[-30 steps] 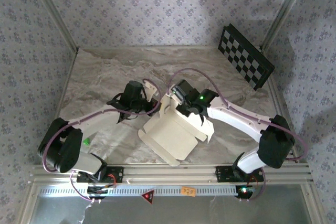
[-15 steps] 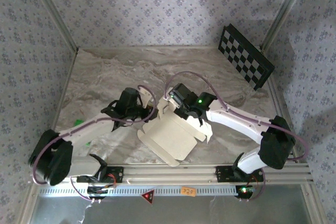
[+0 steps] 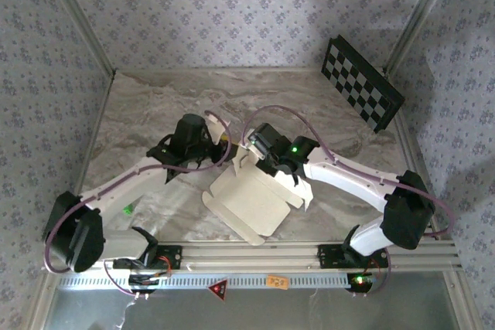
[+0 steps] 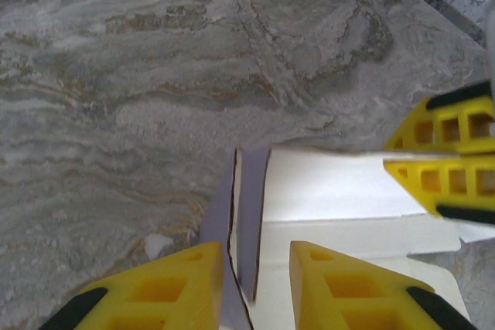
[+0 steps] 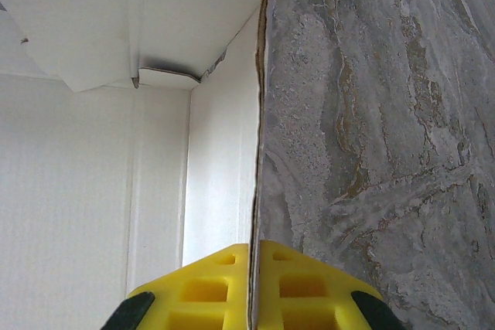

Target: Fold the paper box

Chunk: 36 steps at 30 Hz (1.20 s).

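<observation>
Note paper box (image 3: 251, 199) at lower centre of top view, on marble-pattern tabletop (image 3: 139, 113), only partly formed: far wall raised, near flaps splayed flat. Right gripper (image 5: 254, 268) pinched tight on upright wall edge. Left gripper (image 4: 255, 260) apart, straddling corner flap, no clamp. Judged early: remaining walls and tucks left

No readable text anywhere. On the silver aluminium rail (image 3: 255, 253) at the near edge: small orange sticker (image 3: 276, 281) with dark marks, too small to read; red triangular sticker (image 3: 218, 290), symbol blurred; white graduated strip (image 3: 93, 283), numerals not legible.
</observation>
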### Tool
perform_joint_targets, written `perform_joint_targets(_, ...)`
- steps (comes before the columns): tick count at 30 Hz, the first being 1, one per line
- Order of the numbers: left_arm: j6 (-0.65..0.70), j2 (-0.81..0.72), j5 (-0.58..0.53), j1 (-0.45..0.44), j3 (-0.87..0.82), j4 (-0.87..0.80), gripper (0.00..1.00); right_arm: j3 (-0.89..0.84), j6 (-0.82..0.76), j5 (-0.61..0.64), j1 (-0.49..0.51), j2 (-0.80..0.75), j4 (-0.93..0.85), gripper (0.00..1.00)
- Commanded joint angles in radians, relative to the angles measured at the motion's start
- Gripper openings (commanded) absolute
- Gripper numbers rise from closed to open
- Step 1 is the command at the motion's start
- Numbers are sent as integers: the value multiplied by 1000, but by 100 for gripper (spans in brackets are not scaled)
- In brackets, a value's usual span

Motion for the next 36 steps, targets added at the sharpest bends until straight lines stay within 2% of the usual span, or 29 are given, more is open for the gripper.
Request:
perform_joint_targets(1, 32, 44, 26, -2, 69, -48, 26, -36, -18, -53, 14, 24, -94, 0)
perform_joint_targets(8, 43, 80, 55, -3, 101, -57, 11, -33, -21, -61, 13, 22, -103, 0)
perform_joint_targets(16, 45, 85, 62, -2, 69, -61, 4, -28, -18, -56, 12, 5, -99, 1)
perform_joint_targets(18, 44, 86, 59, -3, 60, -60, 3, -24, -19, -57, 12, -3, -100, 6)
perform_joint_targets(21, 41, 87, 56, -3, 46, -57, 2, -16, -16, -59, 11, -23, -100, 21)
perform_joint_targets(24, 35, 88, 55, -4, 33, -54, 1, -8, -17, -69, 10, -47, -103, 29)
perform_joint_targets(36, 11, 77, 44, -8, -24, -27, 0, 67, 2, -158, 4, -139, -126, 50)
